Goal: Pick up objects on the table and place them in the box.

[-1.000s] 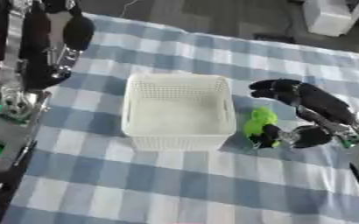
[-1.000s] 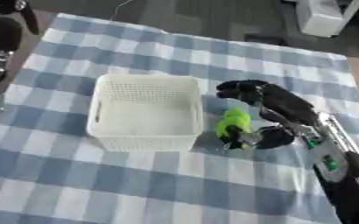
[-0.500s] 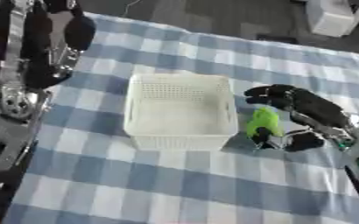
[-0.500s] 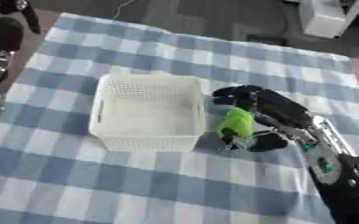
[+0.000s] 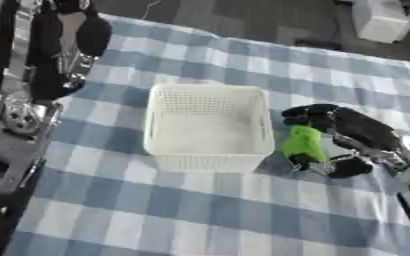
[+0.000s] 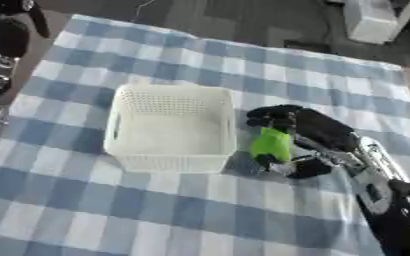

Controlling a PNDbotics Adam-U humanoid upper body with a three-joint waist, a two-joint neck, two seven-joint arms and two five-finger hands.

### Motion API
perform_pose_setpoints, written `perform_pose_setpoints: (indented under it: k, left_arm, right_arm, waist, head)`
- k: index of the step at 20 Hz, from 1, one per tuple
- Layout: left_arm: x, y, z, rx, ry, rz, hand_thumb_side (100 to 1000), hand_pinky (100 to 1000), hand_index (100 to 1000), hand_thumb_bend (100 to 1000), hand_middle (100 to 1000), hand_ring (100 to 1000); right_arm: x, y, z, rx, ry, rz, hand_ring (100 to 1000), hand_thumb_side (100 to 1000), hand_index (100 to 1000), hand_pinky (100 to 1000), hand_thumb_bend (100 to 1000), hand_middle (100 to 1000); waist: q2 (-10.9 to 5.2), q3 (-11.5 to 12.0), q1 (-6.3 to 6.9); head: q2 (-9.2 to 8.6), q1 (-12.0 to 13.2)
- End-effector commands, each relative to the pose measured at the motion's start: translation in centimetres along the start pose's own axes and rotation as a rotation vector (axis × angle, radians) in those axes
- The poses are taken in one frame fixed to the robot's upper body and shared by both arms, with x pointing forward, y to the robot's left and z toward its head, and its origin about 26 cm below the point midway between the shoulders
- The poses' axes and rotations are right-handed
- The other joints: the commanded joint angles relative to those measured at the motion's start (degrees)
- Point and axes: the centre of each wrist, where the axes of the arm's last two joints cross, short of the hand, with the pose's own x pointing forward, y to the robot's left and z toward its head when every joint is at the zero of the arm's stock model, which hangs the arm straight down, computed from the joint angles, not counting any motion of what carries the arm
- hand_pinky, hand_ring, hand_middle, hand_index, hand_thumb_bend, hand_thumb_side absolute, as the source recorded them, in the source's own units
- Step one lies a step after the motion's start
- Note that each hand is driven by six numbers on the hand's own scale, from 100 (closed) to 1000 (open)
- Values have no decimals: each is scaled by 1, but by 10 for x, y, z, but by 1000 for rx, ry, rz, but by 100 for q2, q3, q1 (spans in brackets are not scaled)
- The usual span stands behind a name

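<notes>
A: Left eye view status?
B: Right hand (image 5: 348, 131) curled around green object (image 5: 303, 142), at 3 o'clock just beside the white box (image 5: 207, 158) on the bench (image 5: 200, 210).
A: Right eye view?
B: Same grasp. Left hand partly seen at top left. Risk: object could clip the box rim if lifted too low.

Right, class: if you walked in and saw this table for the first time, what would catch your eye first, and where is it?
The bright green object stands out most, held in the robot's right hand, whose fingers curl round it just right of the basket. Next comes the white perforated basket in the middle of the blue and white checked tablecloth; nothing shows inside it.
</notes>
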Motion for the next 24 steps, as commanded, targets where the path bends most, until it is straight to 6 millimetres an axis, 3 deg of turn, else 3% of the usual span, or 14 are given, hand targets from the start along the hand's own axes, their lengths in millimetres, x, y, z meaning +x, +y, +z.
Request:
perform_pose_setpoints:
  k: [1, 11, 24]
  left_arm:
    - [5, 3, -6, 7, -31, -1, 752, 248, 1000, 516, 948, 848]
    - [5, 4, -5, 8, -29, -8, 753, 246, 1000, 514, 948, 847]
    - [5, 3, -6, 7, -31, 0, 754, 248, 1000, 514, 947, 846]
  right_arm:
    - [-7, -14, 13, 61, -6, 58, 883, 542, 943, 849, 238, 899]
    - [-10, -24, 15, 188, -48, 101, 902, 448, 950, 897, 301, 913]
    - [-11, -36, -20, 189, -105, 128, 898, 439, 949, 894, 298, 914]
  waist:
    - [-97, -8, 24]
    - [-91, -17, 31]
    - [-99, 12, 39]
  head:
    - [-3, 57]
    - [-3, 15]
    - [-3, -10]
